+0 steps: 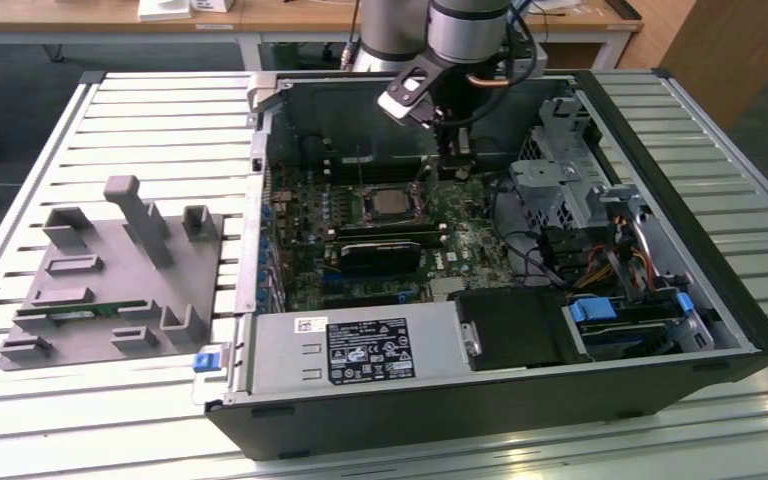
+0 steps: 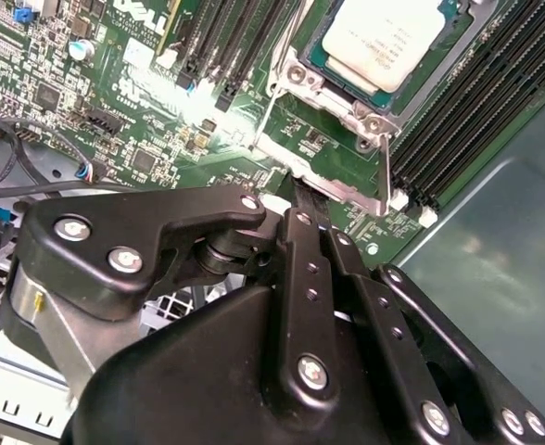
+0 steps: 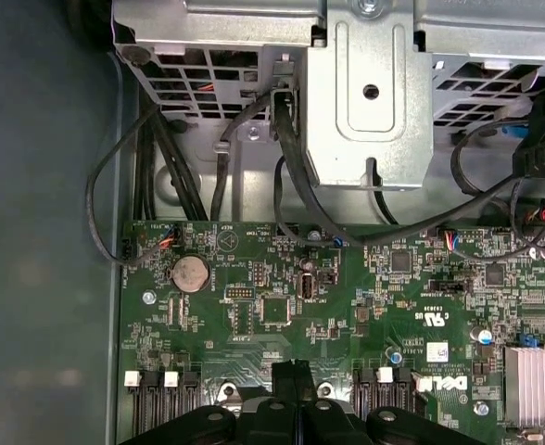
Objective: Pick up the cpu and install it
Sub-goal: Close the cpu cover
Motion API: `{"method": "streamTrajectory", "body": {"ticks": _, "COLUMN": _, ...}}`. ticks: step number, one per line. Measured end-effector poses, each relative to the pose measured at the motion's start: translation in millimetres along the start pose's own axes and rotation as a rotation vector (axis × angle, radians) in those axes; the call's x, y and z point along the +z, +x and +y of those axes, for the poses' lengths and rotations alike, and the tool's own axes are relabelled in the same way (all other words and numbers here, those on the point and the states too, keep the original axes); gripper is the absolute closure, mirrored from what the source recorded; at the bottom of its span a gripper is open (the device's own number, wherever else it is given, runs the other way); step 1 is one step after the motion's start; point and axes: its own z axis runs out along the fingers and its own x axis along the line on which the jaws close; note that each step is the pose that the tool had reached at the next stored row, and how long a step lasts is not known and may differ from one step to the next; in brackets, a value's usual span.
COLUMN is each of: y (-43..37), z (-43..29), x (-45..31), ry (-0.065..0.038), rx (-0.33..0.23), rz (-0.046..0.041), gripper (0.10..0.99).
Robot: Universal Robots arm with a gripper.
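Note:
The cpu lies flat in the motherboard socket inside the open computer case, silver top up. The second wrist view has the cpu within the metal socket frame, and a thin lever runs along one side. My gripper hangs over the board just to the exterior view's right of the socket. Its black fingers are pressed together at the socket frame's edge, with nothing held between them. In the first wrist view the shut fingertips point down at the green board.
A grey fixture tray holding a green memory stick sits at the exterior view's left. Around the board are the drive cage, black cables, memory slots, a heatsink and the power supply.

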Motion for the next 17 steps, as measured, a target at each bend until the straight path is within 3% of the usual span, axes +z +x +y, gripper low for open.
{"method": "streamTrajectory", "body": {"ticks": 17, "y": 0.0, "z": -9.0, "x": -0.4, "ry": 0.0, "rx": 0.0, "rz": 0.0, "gripper": 0.98}}
